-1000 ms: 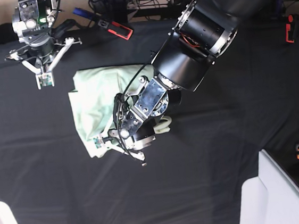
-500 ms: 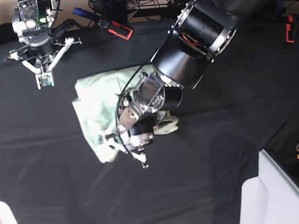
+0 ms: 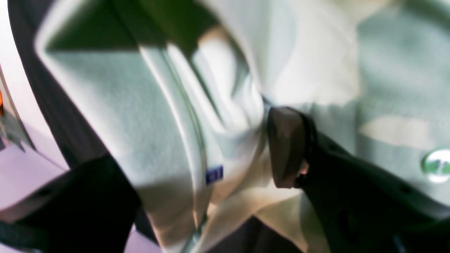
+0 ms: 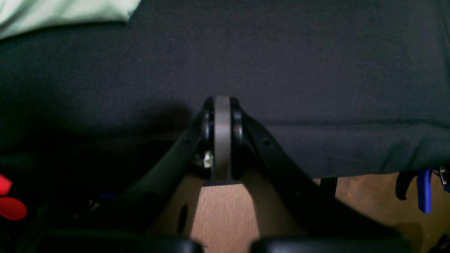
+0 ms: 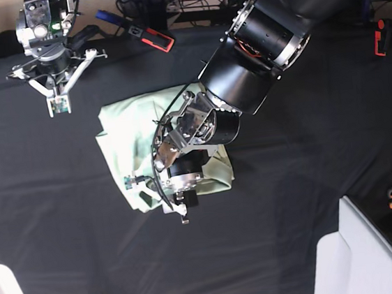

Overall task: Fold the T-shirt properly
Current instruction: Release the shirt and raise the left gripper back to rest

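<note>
T-shirt (image 5: 121, 137): bunched up on the black counter (image 5: 321, 141).
Left gripper (image 5: 160, 193): over the shirt, jaws apart, holding nothing.
Right gripper (image 4: 222, 135): closed tight, empty.

No readable text anywhere. The T-shirt (image 3: 147, 116) carries a small blue tag (image 3: 214, 174) by a seam, but it is too blurred to make out any letters or numbers.

You see the plain pale mint-green T-shirt (image 5: 128, 136) with its tiny blue mark (image 3: 214, 174), lying on the black surface (image 5: 311, 177).
</note>
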